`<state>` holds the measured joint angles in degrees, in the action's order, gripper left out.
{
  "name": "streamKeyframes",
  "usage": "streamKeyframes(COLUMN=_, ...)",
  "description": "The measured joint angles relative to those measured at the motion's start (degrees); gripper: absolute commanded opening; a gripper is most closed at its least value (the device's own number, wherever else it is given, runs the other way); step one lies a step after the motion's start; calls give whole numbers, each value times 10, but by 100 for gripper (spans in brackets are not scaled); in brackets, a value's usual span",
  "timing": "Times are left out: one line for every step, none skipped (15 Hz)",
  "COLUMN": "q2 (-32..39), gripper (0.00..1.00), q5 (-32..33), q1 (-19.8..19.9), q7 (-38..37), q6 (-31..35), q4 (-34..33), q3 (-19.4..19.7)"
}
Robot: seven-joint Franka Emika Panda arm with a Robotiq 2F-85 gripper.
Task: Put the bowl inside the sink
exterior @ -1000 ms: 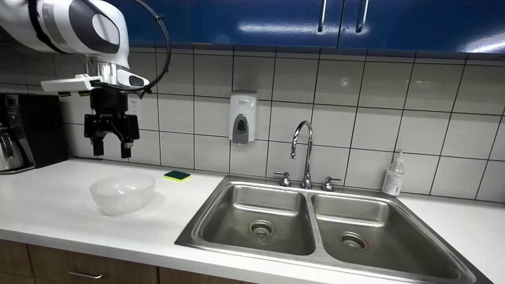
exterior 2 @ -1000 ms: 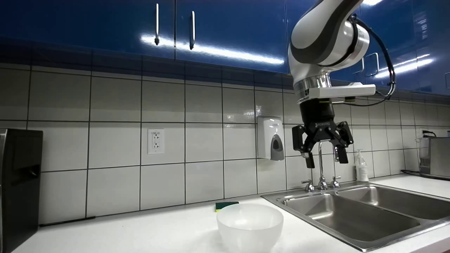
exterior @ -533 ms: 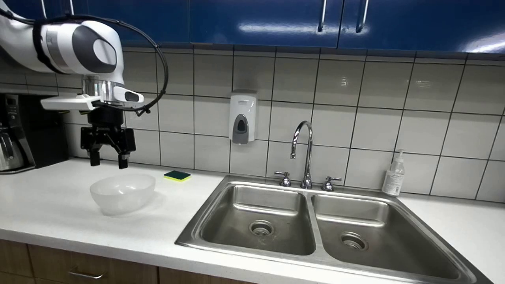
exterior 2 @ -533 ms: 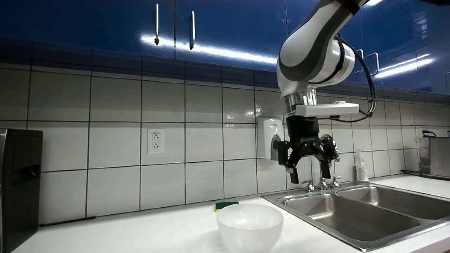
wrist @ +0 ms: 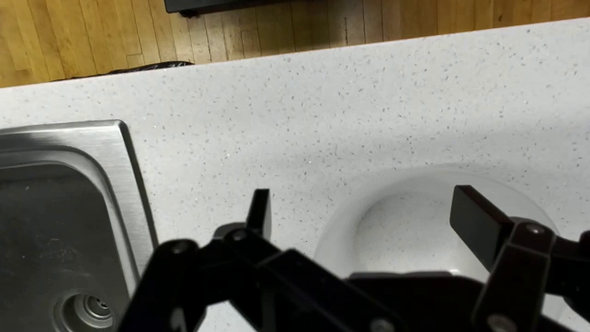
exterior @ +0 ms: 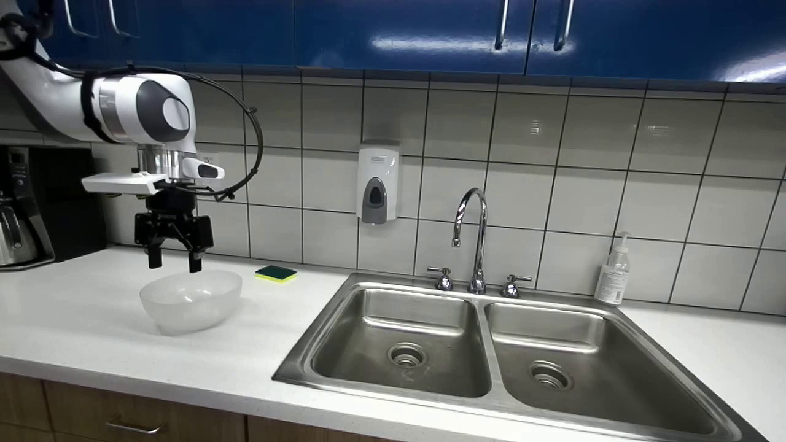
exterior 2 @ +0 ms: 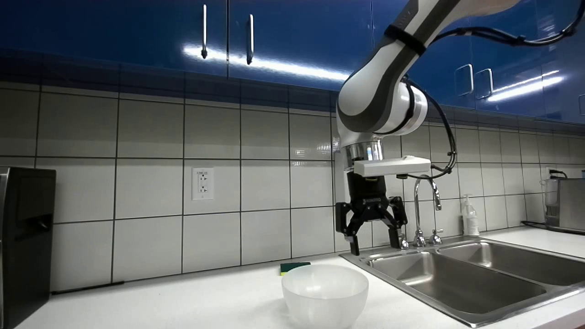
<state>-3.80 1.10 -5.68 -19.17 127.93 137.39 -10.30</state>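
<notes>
Evidently unladen, my fingers [exterior 2: 354, 247] stood spread, higher than and clear of the bowl [exterior: 191, 302], which sat upright on the counter [exterior: 270, 331], apart from the sink [exterior: 491, 350]. I judged its translucent shell light, slightly flexible and liable to slip; the sink-side rim, pinched with one finger inside and one outside, seemed the best hold. Its mouth faced upward; being round, it had no long axis.
</notes>
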Motion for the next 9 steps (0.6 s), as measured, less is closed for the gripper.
streamKeyframes(q2=18, gripper=100, q5=6, q1=-2, q7=-6, q6=1, q4=-15, q3=0)
streamKeyframes(q2=36, gripper=100, q5=12, q1=-3, q7=-13, q6=1, q4=-31, q3=0)
streamKeyframes(q2=53, gripper=100, q5=17, q1=-5, q7=-21, q6=1, q4=-47, q3=0)
streamKeyframes(q2=71, gripper=100, q5=23, q1=-9, q7=-29, q6=1, q4=-64, q3=0)
streamKeyframes(q2=86, gripper=100, q5=29, q1=-13, q7=-35, q6=1, q4=-80, q3=0)
streamKeyframes(q2=100, gripper=100, q5=35, q1=-19, q7=-42, q6=1, q4=-96, q3=0)
streamKeyframes(q2=112, gripper=100, q5=38, q1=-26, q7=-48, q6=1, q4=-111, q3=0)
streamKeyframes(q2=122, gripper=100, q5=40, q1=-33, q7=-53, q6=1, q4=-124, q3=0)
streamKeyframes(q2=130, gripper=100, q5=41, q1=-41, q7=-56, q6=1, q4=-136, q3=0)
